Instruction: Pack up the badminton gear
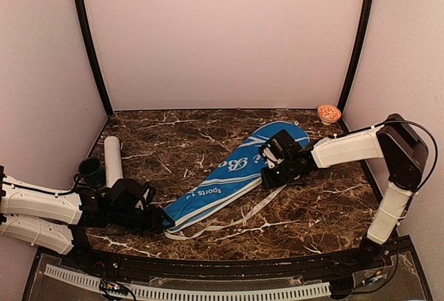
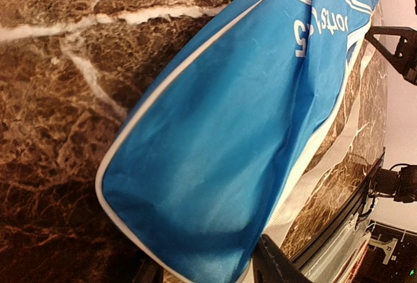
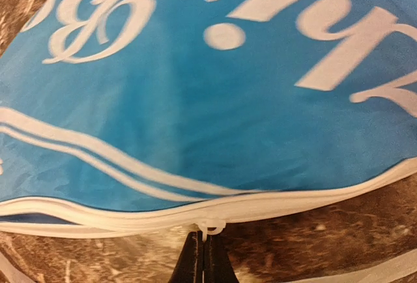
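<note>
Position: the blue racket cover point(image 1: 229, 176) lies diagonally across the centre of the worktop point(image 1: 333, 204), narrow end at lower left, wide end at upper right. Its white strap point(image 1: 208, 230) lies loose just below it. The fabric is thin, soft and light, and looks slippery. It will likely buckle if pushed, so the best holds are judged to be the white zipped edge point(image 3: 98, 210) and the zip pull point(image 3: 208, 227). The right tool point(image 3: 203, 250) is narrow, tips pinched together on that pull. The left tool point(image 1: 164, 220) is at the narrow end with fingers on either side of the fabric; cannot tell if it grips. The white tube point(image 1: 112, 159) rests at left, apart from the cover. No rackets or shuttlecocks are visible. The worktop is glossy brown marble pattern, probably low friction. Plain pale walls point(image 1: 222, 37) enclose it.
</note>
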Tool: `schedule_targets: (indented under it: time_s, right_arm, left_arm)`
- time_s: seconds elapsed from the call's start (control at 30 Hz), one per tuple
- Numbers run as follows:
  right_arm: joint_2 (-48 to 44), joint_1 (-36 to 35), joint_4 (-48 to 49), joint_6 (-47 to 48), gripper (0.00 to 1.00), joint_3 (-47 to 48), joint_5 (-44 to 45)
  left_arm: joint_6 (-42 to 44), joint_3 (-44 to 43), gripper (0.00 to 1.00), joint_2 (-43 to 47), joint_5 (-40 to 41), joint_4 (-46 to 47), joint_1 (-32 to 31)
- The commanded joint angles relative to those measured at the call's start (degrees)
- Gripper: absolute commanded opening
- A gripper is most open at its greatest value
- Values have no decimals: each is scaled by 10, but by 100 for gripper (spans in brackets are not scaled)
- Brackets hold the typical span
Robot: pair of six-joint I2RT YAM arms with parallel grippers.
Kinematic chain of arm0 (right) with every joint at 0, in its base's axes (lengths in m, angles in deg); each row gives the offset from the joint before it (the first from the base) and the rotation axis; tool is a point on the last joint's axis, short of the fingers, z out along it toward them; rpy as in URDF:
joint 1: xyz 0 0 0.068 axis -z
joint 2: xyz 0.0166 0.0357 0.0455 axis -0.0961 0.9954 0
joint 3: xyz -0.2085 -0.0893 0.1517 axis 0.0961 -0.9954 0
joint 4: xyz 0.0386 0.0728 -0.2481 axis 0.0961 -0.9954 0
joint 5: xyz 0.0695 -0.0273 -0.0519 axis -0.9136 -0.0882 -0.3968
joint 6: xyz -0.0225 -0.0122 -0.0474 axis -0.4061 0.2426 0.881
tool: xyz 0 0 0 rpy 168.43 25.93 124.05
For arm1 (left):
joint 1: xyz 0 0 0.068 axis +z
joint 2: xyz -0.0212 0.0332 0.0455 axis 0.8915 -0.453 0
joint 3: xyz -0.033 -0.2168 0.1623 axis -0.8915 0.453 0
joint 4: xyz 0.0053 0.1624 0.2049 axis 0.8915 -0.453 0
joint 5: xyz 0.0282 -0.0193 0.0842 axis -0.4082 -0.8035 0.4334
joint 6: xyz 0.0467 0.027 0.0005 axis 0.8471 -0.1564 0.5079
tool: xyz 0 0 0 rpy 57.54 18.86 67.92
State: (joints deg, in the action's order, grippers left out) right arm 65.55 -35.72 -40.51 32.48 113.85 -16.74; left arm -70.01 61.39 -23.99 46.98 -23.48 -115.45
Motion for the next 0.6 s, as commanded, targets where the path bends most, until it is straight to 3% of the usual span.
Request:
schedule_targets:
  time_s: [0.0,0.33,0.57]
  right_arm:
    - [18,-66,1,-8,0,57,-46]
    - [89,-222,0,-26,0,170,-82]
    - [98,-217,-1,-11,0,175,-91]
  left_arm:
    - [-15,-6,47,-20,14,69,-10]
    - [-31,-14,44,-52,31,108,-19]
    - [4,-24,44,-61,21,113,-34]
